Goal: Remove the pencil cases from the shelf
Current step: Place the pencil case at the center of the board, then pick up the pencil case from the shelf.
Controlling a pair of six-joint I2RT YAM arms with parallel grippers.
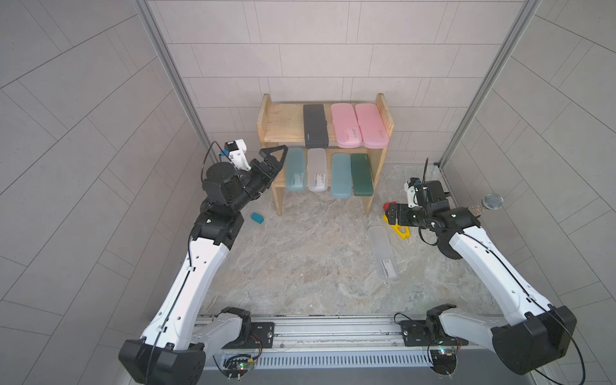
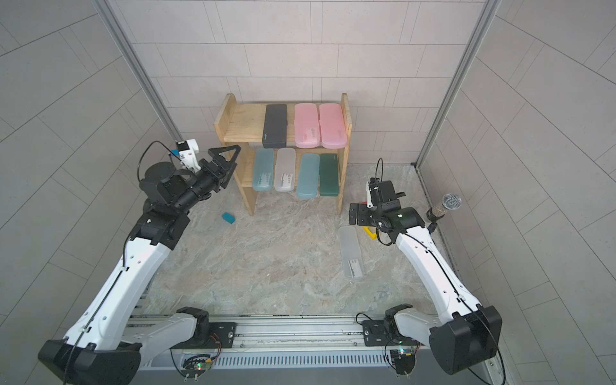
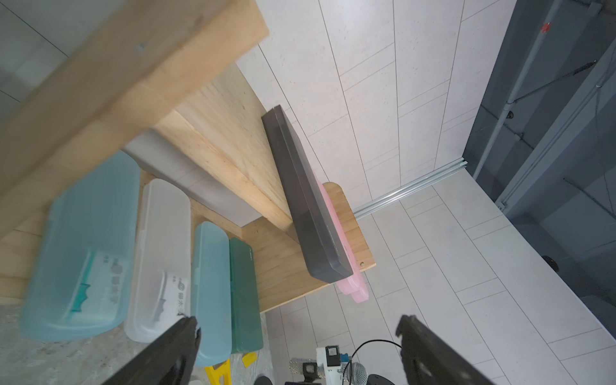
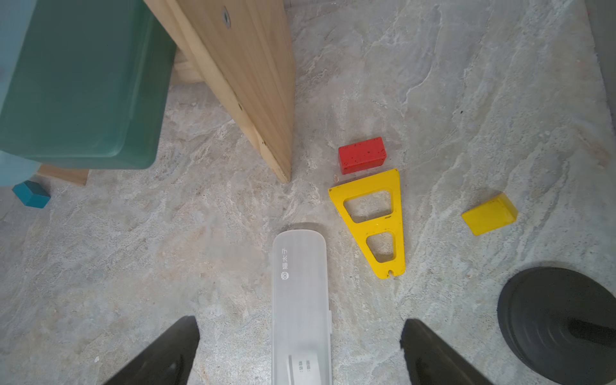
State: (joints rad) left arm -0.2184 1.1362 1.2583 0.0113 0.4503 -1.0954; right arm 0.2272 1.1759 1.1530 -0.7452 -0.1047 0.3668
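- Left of the shelf (image 1: 283,123): my left gripper (image 1: 274,151), fingers apart, empty.
- Right of the shelf: frosted white case (image 1: 382,252) lying flat; my right gripper (image 4: 300,330), fingers apart.

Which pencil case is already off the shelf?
The frosted white case lying on the table near the right gripper; the other seven sit on the shelf.

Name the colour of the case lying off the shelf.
The case is frosted white, clearest in the right wrist view.
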